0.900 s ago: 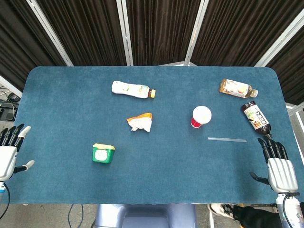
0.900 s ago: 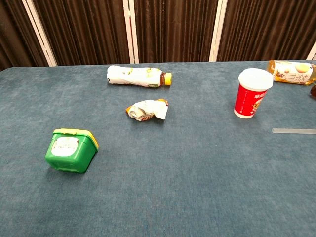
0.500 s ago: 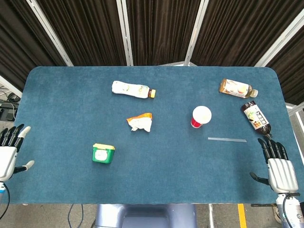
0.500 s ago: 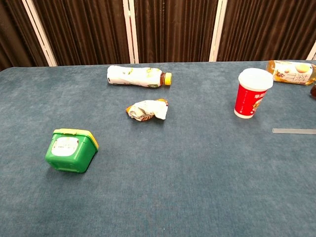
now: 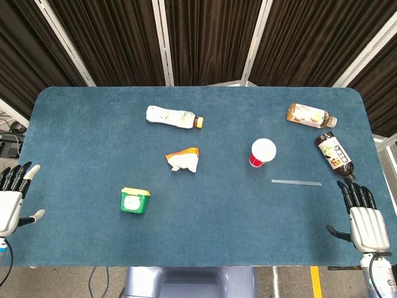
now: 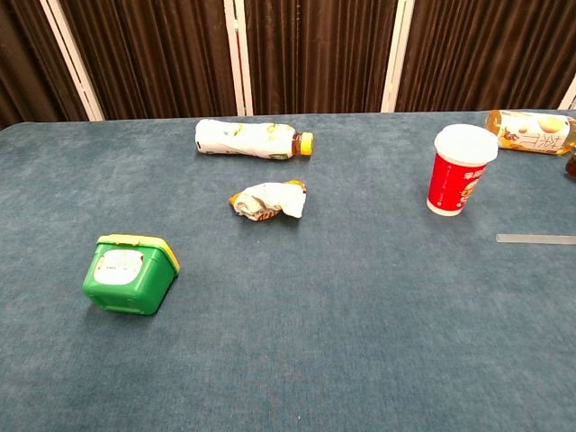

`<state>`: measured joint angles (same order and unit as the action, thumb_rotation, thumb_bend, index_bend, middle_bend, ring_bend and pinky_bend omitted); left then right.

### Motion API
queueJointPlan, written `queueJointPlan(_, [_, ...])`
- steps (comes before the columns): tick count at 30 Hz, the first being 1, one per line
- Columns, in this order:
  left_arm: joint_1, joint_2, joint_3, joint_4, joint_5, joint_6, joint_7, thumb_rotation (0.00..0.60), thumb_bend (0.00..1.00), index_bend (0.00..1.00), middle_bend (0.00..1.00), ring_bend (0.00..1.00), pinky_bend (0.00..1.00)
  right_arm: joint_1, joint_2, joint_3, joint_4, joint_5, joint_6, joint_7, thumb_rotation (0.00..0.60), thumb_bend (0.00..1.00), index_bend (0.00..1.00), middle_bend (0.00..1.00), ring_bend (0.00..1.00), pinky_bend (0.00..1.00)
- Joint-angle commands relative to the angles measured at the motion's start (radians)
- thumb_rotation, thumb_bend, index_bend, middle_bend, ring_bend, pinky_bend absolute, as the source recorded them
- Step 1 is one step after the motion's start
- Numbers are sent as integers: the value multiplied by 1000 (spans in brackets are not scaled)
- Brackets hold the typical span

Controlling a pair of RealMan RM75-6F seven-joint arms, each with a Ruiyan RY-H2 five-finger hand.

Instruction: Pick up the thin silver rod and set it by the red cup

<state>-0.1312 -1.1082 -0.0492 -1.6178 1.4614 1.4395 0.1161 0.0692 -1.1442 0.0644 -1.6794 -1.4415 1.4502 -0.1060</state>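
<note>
I am waiting at the counter's [image 5: 74,248] near edge, both hands empty, fingers spread: right hand [image 5: 364,220], left hand [image 5: 11,202]. Nothing is grasped yet; next I judge my right hand must reach the thin silver rod [image 5: 296,182] lying flat near the red cup [image 5: 262,153].

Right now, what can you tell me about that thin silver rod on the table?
The thin silver rod is a straight, slender, pale metallic-looking strip lying flat on the blue table. It runs left to right, just in front and to the right of the upright red cup, apart from it. Nothing touches it; the right robot hand hangs open near the table's edge, short of it.
</note>
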Motion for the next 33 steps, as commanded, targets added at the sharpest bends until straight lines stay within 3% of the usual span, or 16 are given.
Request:
queueJointPlan(1, [1,-1,0,0,1,1,1,600,48,0,0,0,0,0,1,0,-1,1,-1,0,600,0,0,0,0,0])
queueJointPlan(9, [2,-1,0,-1,-1,3,3,600,47,0,0,0,0,5,-8,22,-30,7,15,9,600,0,9,0,0,0])
queueJointPlan(14, [1,-1,0,-2,-2,1,4,600,47,0,0,0,0,39,-50,86,-53,45,32,-64,600,13,293,9,0,0])
queueJointPlan(20, [1,0,-1,-3,-4,-1,3,600,48,0,0,0,0,129,-125,163,-63,148,-49,-137,600,121,453,99,0,0])
queueJointPlan(33, [-1,2,-1,-3,-4,-3,-2,600,48,0,0,0,0,309,-320,224,61,373,-202,-375,600,221,479,107,0,0])
